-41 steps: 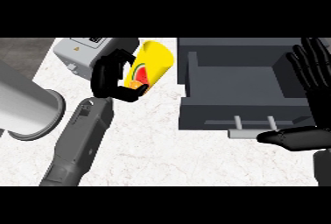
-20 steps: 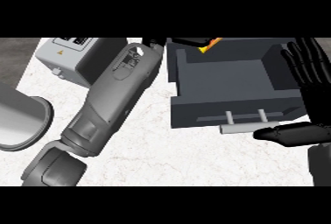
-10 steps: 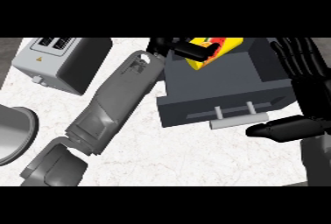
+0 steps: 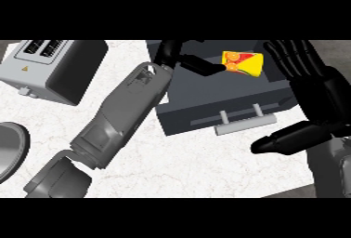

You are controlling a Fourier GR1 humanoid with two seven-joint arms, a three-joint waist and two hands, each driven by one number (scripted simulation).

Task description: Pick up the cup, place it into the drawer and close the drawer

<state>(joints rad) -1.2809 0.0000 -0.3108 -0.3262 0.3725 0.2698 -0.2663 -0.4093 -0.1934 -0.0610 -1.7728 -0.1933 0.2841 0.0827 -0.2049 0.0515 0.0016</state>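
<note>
Inside the open drawer (image 4: 226, 95), toward its far side, lay the cup (image 4: 243, 63): yellow, with a red patch and orange round marks on the face turned upward, tipped on its side rather than upright. The drawer itself was dark grey, with a pale bar handle (image 4: 245, 123) on its front panel, and it stood pulled out over the white marbled counter (image 4: 185, 167).

The left hand (image 4: 184, 58) reached over the drawer's left wall, its grey forearm running diagonally up from the lower left. Its fingers were extended toward the cup, one fingertip just beside or touching the cup's left edge; contact could not be confirmed. The fingers were not wrapped round the cup.

The right hand (image 4: 308, 88) rested at the right edge, fingers straight and spread, thumb pointing left below the handle.

A grey toaster (image 4: 51, 69) stood at upper left, and a round metal rim (image 4: 10, 148) showed at the left edge.
</note>
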